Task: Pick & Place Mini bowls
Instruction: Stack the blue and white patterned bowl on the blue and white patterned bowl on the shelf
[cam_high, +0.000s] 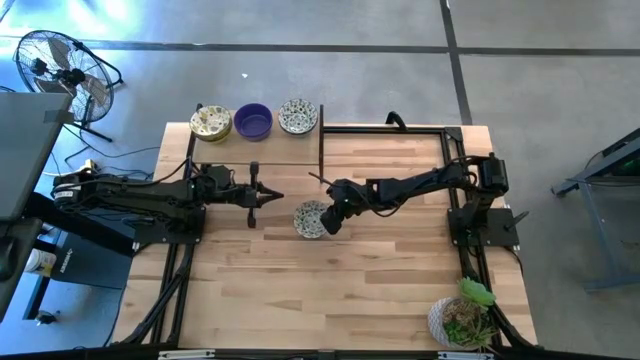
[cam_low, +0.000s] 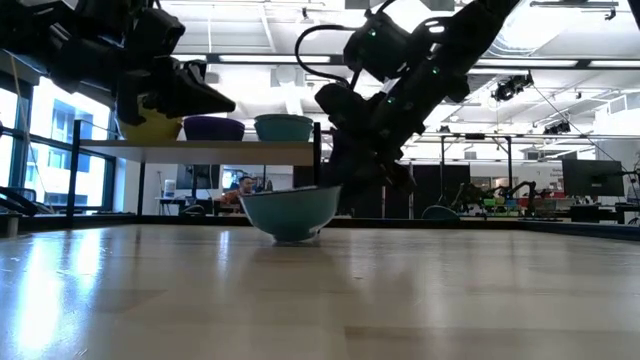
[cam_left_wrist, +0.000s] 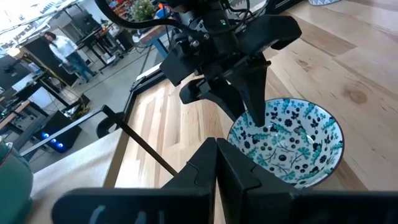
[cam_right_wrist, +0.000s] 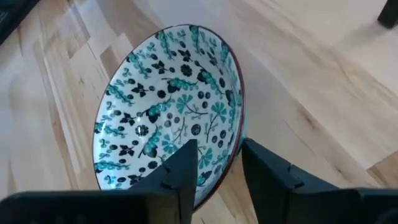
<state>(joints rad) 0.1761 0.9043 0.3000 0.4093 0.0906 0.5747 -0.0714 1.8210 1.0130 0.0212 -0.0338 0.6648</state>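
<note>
A white mini bowl with a teal floral pattern (cam_high: 308, 218) (cam_low: 290, 212) (cam_left_wrist: 292, 146) (cam_right_wrist: 161, 106) rests by its foot near the table's middle, its rim a little higher on one side. My right gripper (cam_high: 325, 222) (cam_right_wrist: 217, 171) reaches in from the table's right and is part open around its rim. My left gripper (cam_high: 272, 197) (cam_left_wrist: 216, 158) is shut and hovers just left of the bowl, pointing at it. Three more mini bowls stand on a raised shelf at the far left: a cream floral one (cam_high: 211, 121), a purple one (cam_high: 253, 121) and a white floral one (cam_high: 298, 116). My right gripper straddles the bowl's rim (cam_right_wrist: 238, 134) on the side toward the table's right. One finger (cam_right_wrist: 180, 171) is inside the bowl and the other (cam_right_wrist: 267, 177) is outside. The fingers slant down from the right. The bowl's foot (cam_low: 295, 237) is on the table.
The raised shelf (cam_low: 200, 150) has a black upright post (cam_high: 321, 150) at its right end. A white pot with a green plant (cam_high: 462, 320) stands at the near right corner. Bare wood lies near the table's front edge. A fan (cam_high: 60, 65) stands on the floor.
</note>
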